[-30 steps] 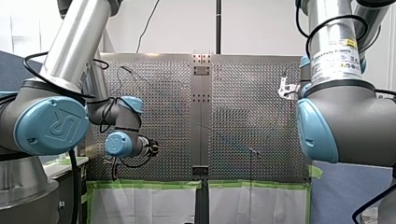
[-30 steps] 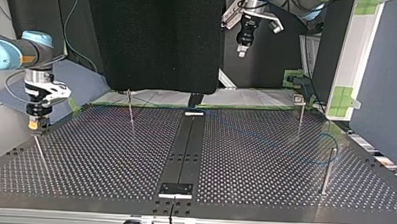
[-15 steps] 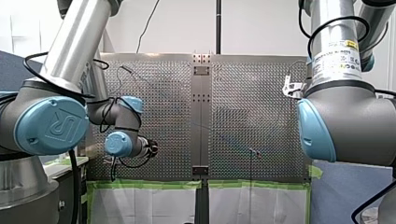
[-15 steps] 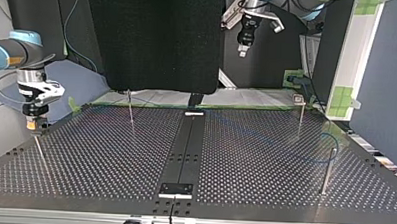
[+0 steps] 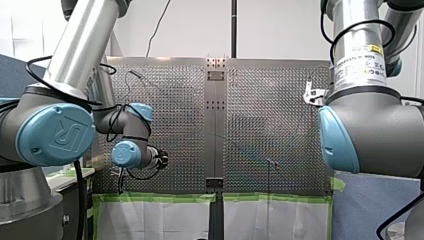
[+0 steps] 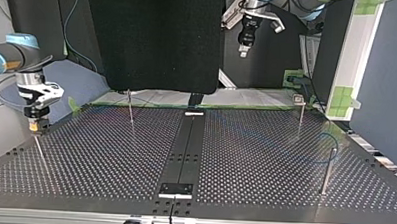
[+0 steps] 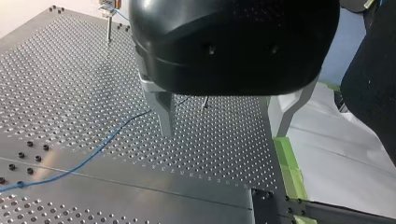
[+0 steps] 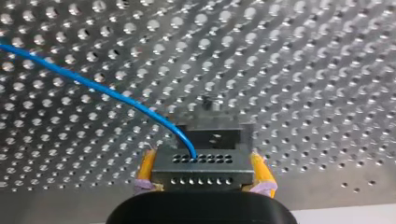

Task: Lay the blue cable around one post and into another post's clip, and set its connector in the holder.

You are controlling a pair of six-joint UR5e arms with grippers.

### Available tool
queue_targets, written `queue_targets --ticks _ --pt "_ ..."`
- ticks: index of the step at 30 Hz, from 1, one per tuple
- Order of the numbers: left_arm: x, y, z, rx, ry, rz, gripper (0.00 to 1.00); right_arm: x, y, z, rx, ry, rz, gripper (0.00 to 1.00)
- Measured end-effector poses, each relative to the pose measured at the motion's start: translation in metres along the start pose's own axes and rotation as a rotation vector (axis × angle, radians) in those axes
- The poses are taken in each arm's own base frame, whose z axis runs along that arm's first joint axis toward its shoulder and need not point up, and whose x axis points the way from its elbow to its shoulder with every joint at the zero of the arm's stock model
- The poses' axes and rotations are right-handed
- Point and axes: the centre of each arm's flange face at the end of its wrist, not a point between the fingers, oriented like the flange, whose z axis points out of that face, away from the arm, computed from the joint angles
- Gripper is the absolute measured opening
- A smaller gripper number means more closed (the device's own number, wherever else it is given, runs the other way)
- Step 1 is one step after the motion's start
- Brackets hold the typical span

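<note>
In the right wrist view my right gripper (image 8: 201, 175) has its yellow pads (image 8: 147, 165) shut on a grey connector block (image 8: 201, 164). The blue cable (image 8: 107, 95) runs out of the block and away over the perforated table. A dark part (image 8: 214, 136) lies just ahead of the block. In the top view my right gripper (image 6: 34, 127) hangs right above a thin post (image 6: 40, 151) at the left edge. The cable (image 6: 334, 147) loops round a post (image 6: 327, 169) at the right. My left gripper (image 7: 226, 119) stands open and empty, high above the cable (image 7: 93, 154).
Two more posts (image 6: 130, 107) (image 6: 300, 114) stand near the table's far edge in the top view. A dark centre strip (image 6: 185, 146) splits the perforated table. Green tape (image 7: 289, 163) and white sheet border it beside my left gripper.
My right gripper, with the connector, has shifted slightly toward the top view's left and a little lower over the post. My left arm has barely moved.
</note>
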Motion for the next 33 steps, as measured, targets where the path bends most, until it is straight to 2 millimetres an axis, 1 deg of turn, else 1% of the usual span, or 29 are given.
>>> queue_targets --ticks 3,11,17,25,33 --pt "-0.0002 0.0009 0.0005 -0.003 0.000 0.000 1.00 -0.0014 0.0009 0.0027 0.005 -0.005 -0.006 0.00" --pt "-0.0003 0.0024 0.0011 -0.008 0.000 0.000 1.00 0.0045 -0.0008 0.0084 0.036 0.005 -0.013 0.00" --pt "-0.0001 0.0026 0.0010 -0.008 0.002 0.000 1.00 0.0059 -0.0001 0.0095 0.054 0.008 -0.015 0.00" --pt "-0.0001 0.0028 0.0010 -0.009 0.003 0.000 1.00 0.0059 0.0065 0.0101 0.059 0.015 -0.015 0.00" --pt "-0.0002 0.0027 0.0011 -0.009 0.003 0.000 1.00 0.0040 0.0070 0.0109 0.081 0.015 -0.006 0.00"
